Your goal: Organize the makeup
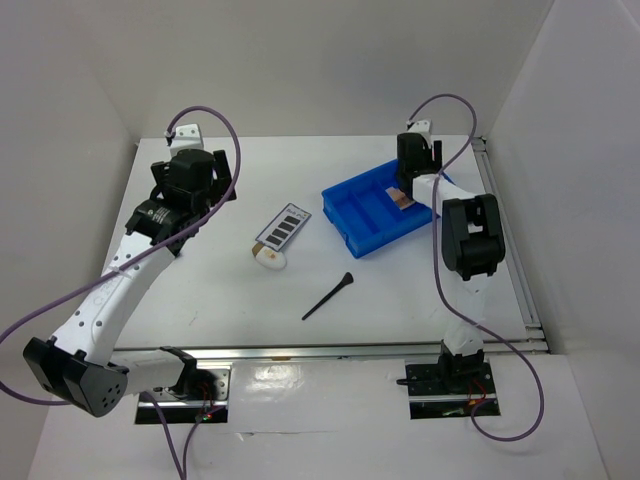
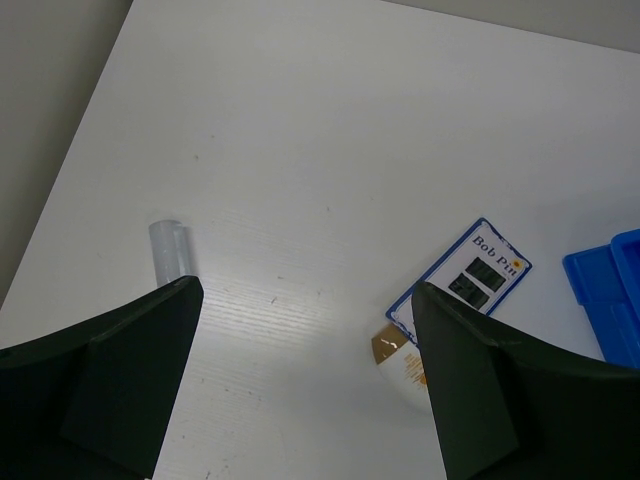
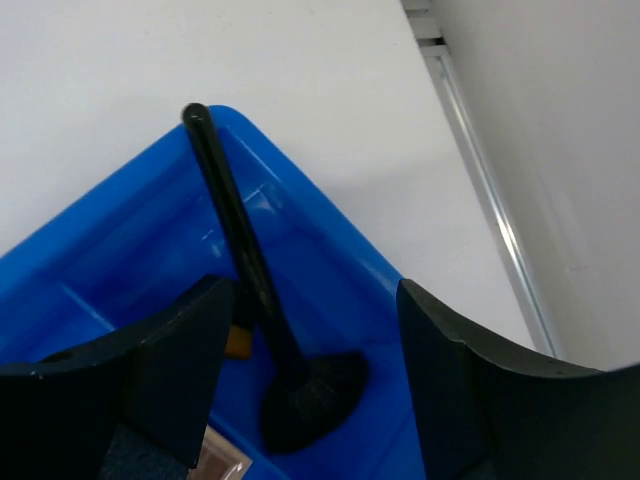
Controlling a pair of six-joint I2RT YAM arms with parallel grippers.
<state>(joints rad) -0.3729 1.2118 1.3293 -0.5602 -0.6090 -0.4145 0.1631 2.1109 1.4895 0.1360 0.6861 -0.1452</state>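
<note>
White table [image 1: 400, 300]; brush [image 1: 328, 297] well inside edges

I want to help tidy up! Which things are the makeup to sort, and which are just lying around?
Makeup: bobby pin card, white sponge, loose brush, put-away brush, pinkish compact.

Just there: blue tray, small clear tube.

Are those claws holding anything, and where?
Nothing. The left gripper is open over the table; the right gripper is open above the brush lying in the tray.
</note>
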